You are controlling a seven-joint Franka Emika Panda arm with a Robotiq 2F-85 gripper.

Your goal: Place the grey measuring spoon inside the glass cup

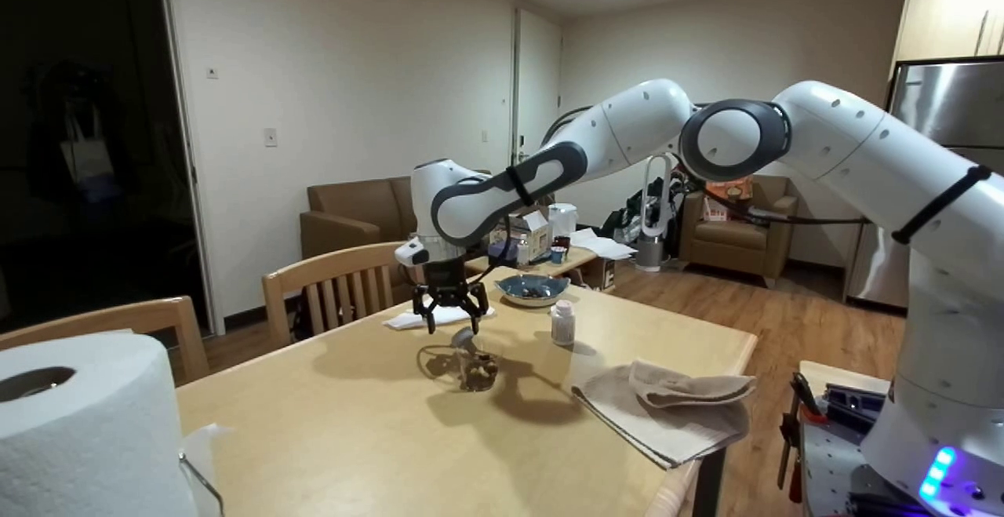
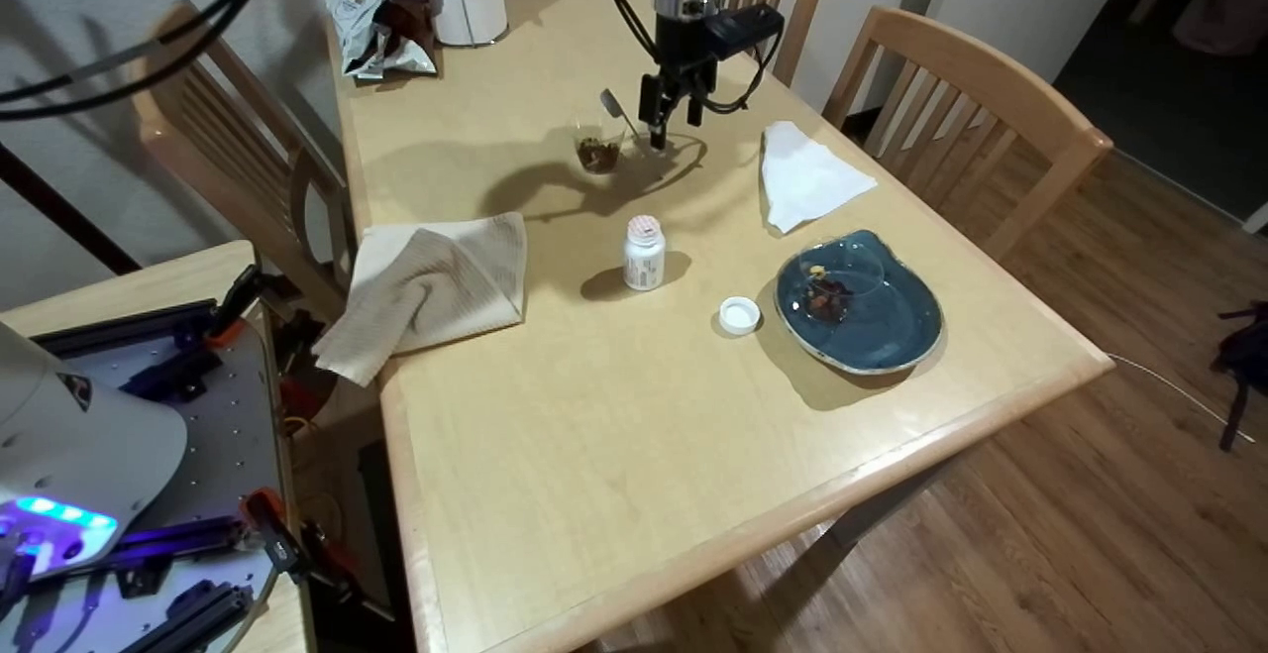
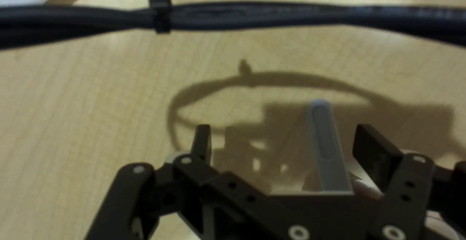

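Observation:
The glass cup (image 1: pixel 478 372) is a small see-through tumbler with brown bits inside. It stands on the table and also shows in an exterior view (image 2: pixel 598 150). The grey measuring spoon (image 1: pixel 463 337) is tilted at the cup's rim, its head above the rim in both exterior views (image 2: pixel 611 104). Whether its handle is inside or outside the cup is unclear. My gripper (image 1: pixel 453 322) is open just above and beside the cup, also seen in an exterior view (image 2: pixel 677 126). In the wrist view the spoon's grey handle (image 3: pixel 327 145) shows between the spread fingers (image 3: pixel 285 138), apparently untouched, nearer the right finger.
A white bottle (image 2: pixel 645 255) and its lid (image 2: pixel 739 316) stand near a blue dish (image 2: pixel 892 336) holding a glass. A beige cloth (image 2: pixel 446 281), a white napkin (image 2: pixel 807 177), a paper roll (image 1: pixel 86 431) and a snack bag (image 2: pixel 384 24) also lie on the table. Chairs flank it.

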